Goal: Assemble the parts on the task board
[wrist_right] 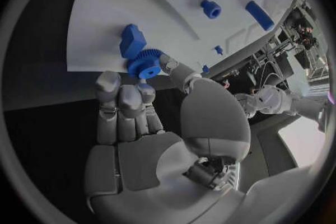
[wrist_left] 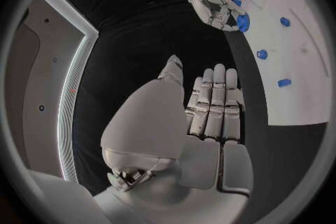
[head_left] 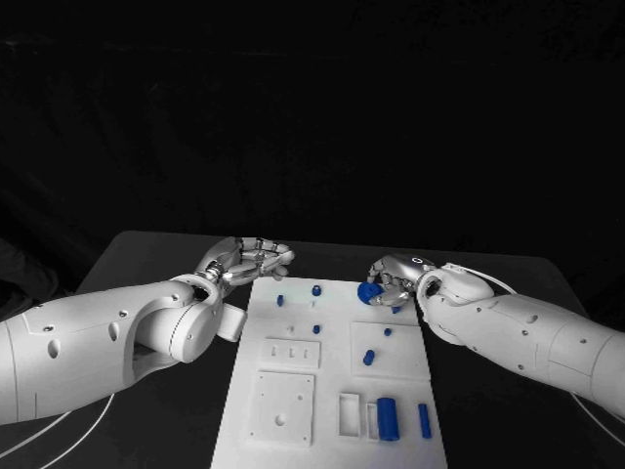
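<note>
— Right now, seating a blue gear (wrist_right: 145,63), judging by the grip: pinched at the fingertips (wrist_right: 140,91) of the right hand (head_left: 393,278), over the far right corner of the task board (head_left: 327,391).
— And just beyond those fingertips?
— A blue block (wrist_right: 131,40), touching or nearly touching the gear; cannot tell which.
— Left hand (head_left: 245,259)?
— Holding nothing, fingers straight and close together, hovering off the board's far left corner, well apart from the gear.
— Next move?
— Probably lowering the gear square onto its seat beside the block, then letting go. Calls for fine alignment; seat itself hidden under the fingers.
— Remaining work?
— Plenty, likely: several blue parts (head_left: 386,418) lying nearer the robot.
</note>
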`<action>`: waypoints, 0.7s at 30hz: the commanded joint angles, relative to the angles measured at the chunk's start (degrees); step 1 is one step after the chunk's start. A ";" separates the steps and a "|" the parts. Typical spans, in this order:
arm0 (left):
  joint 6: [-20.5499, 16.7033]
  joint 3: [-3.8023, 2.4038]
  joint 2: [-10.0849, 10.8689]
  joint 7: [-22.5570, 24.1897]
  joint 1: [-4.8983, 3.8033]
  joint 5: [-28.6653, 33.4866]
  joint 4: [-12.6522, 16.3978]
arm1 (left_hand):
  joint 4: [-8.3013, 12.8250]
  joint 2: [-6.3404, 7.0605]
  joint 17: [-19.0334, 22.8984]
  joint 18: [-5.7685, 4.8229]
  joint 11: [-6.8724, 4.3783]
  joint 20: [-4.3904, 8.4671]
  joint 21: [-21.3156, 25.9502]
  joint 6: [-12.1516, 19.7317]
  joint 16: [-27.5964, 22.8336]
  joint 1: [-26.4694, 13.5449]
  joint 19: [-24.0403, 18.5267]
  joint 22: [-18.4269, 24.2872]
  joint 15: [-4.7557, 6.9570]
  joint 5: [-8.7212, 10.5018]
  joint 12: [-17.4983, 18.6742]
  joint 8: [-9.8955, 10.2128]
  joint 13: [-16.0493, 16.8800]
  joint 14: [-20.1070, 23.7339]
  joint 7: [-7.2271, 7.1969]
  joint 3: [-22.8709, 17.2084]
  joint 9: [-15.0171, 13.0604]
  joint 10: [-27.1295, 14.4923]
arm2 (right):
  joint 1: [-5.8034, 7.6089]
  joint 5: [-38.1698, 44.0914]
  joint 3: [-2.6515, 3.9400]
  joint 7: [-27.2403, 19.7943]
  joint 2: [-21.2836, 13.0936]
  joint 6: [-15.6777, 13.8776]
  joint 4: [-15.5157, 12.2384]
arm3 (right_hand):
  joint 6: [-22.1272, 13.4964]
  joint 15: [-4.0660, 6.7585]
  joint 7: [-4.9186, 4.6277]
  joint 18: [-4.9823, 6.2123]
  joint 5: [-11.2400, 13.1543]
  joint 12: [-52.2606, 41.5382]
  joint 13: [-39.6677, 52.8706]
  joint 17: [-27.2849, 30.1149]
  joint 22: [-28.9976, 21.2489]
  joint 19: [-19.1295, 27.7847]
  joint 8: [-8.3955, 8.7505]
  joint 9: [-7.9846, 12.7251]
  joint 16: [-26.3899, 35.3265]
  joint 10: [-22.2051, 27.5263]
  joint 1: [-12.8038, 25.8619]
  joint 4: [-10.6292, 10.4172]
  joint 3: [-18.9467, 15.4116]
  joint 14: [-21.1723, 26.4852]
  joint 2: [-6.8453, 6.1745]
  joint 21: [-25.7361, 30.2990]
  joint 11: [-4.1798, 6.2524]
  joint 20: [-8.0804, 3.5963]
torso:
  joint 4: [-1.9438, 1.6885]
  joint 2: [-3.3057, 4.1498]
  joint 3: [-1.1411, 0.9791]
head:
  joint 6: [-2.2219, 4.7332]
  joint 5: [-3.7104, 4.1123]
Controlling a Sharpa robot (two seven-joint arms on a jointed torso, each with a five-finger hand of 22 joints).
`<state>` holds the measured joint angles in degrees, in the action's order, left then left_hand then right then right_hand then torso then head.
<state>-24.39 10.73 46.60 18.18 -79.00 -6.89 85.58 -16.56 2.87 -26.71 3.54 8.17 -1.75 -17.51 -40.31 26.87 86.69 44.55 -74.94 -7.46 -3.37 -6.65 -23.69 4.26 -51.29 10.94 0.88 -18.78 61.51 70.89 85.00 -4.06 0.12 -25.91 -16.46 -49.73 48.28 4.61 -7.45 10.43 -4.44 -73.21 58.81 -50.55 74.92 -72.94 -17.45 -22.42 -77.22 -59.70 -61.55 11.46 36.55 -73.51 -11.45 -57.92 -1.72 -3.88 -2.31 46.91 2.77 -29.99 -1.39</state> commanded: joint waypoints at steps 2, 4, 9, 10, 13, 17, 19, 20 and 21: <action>0.56 -0.06 0.02 0.61 -0.08 -0.39 0.19 | -0.12 0.53 -0.06 0.88 -0.01 0.03 0.23 0.04 -0.31 0.01 -0.26 -0.43 -0.02 0.03 0.36 0.20 -0.09 0.06 0.43 0.23 0.08 -0.54 | -0.15 0.06 -0.08 -0.55 -0.02 2.18 -0.15 | 1.37 -0.06 -0.81 4.57 -0.57 -0.39 0.10 -0.20 1.29 0.14 -0.22 -0.11 -0.05 0.38 -0.14 -0.03 0.79 0.22 0.87 -0.34 -0.05 -0.38 | 0.02 0.00 -0.03 | 0.07 0.02; 0.57 -0.06 0.05 0.62 -0.08 -0.39 0.21 | -0.12 0.53 -0.06 0.88 -0.01 0.03 0.23 0.05 -0.31 0.01 -0.26 -0.43 -0.02 0.03 0.37 0.20 -0.10 0.06 0.43 0.22 0.09 -0.56 | -0.15 0.06 -0.08 -0.62 -0.01 2.59 -0.23 | 1.62 -0.13 -0.88 4.57 -0.83 -0.39 0.14 -0.36 1.27 0.23 -0.31 -0.13 0.01 0.38 -0.43 -0.04 1.52 0.20 1.12 -0.47 -0.10 -0.38 | 0.00 0.01 -0.02 | 0.05 -0.01; 0.51 -0.06 0.08 0.57 -0.08 -0.40 0.17 | -0.12 0.54 -0.07 0.88 -0.01 0.03 0.23 0.06 -0.33 0.01 -0.26 -0.43 -0.02 0.04 0.39 0.22 -0.10 0.06 0.43 0.22 0.09 -0.58 | -0.15 0.04 -0.08 -0.94 -0.09 3.56 -0.28 | 2.16 -0.19 -0.92 4.57 -3.14 -0.32 0.23 -0.75 1.24 0.49 -0.44 -0.13 0.24 0.42 -1.14 -0.05 3.99 0.18 2.15 -0.75 -0.16 -0.27 | -0.03 0.01 -0.01 | -0.10 0.07; 0.50 -0.06 0.09 0.56 -0.08 -0.40 0.17 | -0.12 0.54 -0.07 0.88 -0.01 0.03 0.23 0.06 -0.33 0.01 -0.26 -0.43 -0.02 0.03 0.40 0.22 -0.10 0.06 0.43 0.22 0.09 -0.58 | -0.15 0.04 -0.08 -0.95 -0.09 3.67 -0.25 | 2.26 -0.19 -0.91 4.57 -3.73 -0.28 0.25 -0.85 1.24 0.58 -0.45 -0.11 0.31 0.46 -1.22 -0.09 4.70 0.17 2.40 -0.82 -0.17 -0.21 | -0.03 0.01 -0.01 | -0.10 0.07; 0.48 -0.06 0.17 0.56 -0.08 -0.45 0.26 | -0.12 0.54 -0.08 0.88 -0.01 0.03 0.23 0.07 -0.33 0.01 -0.26 -0.43 -0.02 0.03 0.41 0.22 -0.11 0.06 0.43 0.21 0.10 -0.60 | -0.15 0.04 -0.08 -0.98 -0.13 3.98 -0.27 | 2.48 -0.17 -0.89 4.57 -4.86 -0.24 0.30 -1.07 1.23 0.73 -0.47 -0.08 0.46 0.48 -1.29 -0.04 6.11 0.13 3.11 -1.01 -0.14 -0.11 | 0.04 0.00 0.01 | -0.05 0.11; 0.46 -0.06 0.22 0.57 -0.08 -0.48 0.30 | -0.11 0.57 -0.09 0.88 -0.02 0.03 0.24 0.08 -0.35 0.02 -0.27 -0.43 -0.02 0.03 0.45 0.24 -0.11 0.06 0.42 0.20 0.10 -0.63 | -0.14 0.04 -0.08 -0.99 -0.14 3.96 -0.20 | 2.91 -0.10 -0.80 4.57 -4.90 -0.19 0.36 -1.35 1.22 0.86 -0.58 -0.07 0.65 0.50 -1.06 -0.17 7.82 0.07 3.74 -1.26 -0.05 0.03 | 0.01 0.02 0.04 | -0.16 0.14; 0.47 -0.06 0.25 0.56 -0.08 -0.49 0.30 | -0.11 0.57 -0.09 0.88 -0.02 0.03 0.24 0.09 -0.36 0.02 -0.27 -0.43 -0.02 0.03 0.46 0.24 -0.12 0.06 0.42 0.20 0.11 -0.64 | -0.14 0.46 -0.08 -0.95 -0.11 3.65 -0.13 | 3.09 -0.05 -0.75 4.57 -4.76 -0.18 0.39 -1.47 1.21 0.88 -0.64 -0.08 0.72 0.48 -0.89 -0.21 8.34 0.04 3.95 -1.37 -0.01 0.05 | -0.02 0.01 0.03 | -0.17 0.17; 0.46 -0.06 0.28 0.55 -0.08 -0.49 0.30 | -0.11 0.58 -0.10 0.88 -0.02 0.03 0.24 0.09 -0.36 0.03 -0.27 -0.43 -0.02 0.03 0.47 0.25 -0.12 0.06 0.41 0.19 0.11 -0.64 | -0.14 0.81 -0.08 -0.92 -0.09 3.50 -0.12 | 3.22 -0.02 -0.71 4.57 -4.54 -0.17 0.41 -1.55 1.20 0.89 -0.68 -0.09 0.77 0.47 -0.79 -0.21 8.65 0.02 4.07 -1.44 0.03 0.06 | -0.04 -0.01 0.03 | -0.15 0.21; 0.47 -0.06 0.29 0.55 -0.08 -0.49 0.30 | -0.10 0.58 -0.10 0.88 -0.03 0.03 0.24 0.10 -0.37 0.04 -0.27 -0.43 -0.02 0.03 0.48 0.25 -0.12 0.07 0.41 0.19 0.11 -0.65 | -0.14 0.91 -0.08 -0.86 -0.05 3.38 -0.11 | 3.34 0.03 -0.66 4.57 -4.22 -0.17 0.43 -1.66 1.20 0.89 -0.72 -0.10 0.82 0.45 -0.70 -0.07 8.96 -0.01 4.07 -1.55 0.08 0.05 | -0.04 -0.01 0.03 | -0.12 0.23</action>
<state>-24.39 10.73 46.90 18.17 -79.01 -7.04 85.70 -16.56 2.87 -26.75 3.38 8.18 -1.74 -17.51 -40.31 26.88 86.69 44.54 -74.93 -7.46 -3.37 -6.42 -23.69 4.22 -51.29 10.94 0.88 -18.73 61.10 71.08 84.93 -3.95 -0.53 -26.04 -15.16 -49.85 48.41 4.60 -7.32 10.14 -9.03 -73.15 59.14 -52.15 74.91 -72.33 -17.96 -22.39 -76.63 -59.57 -62.22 11.42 45.20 -73.51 -7.88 -59.25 -1.83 -3.90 -2.31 46.92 2.78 -30.14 -1.20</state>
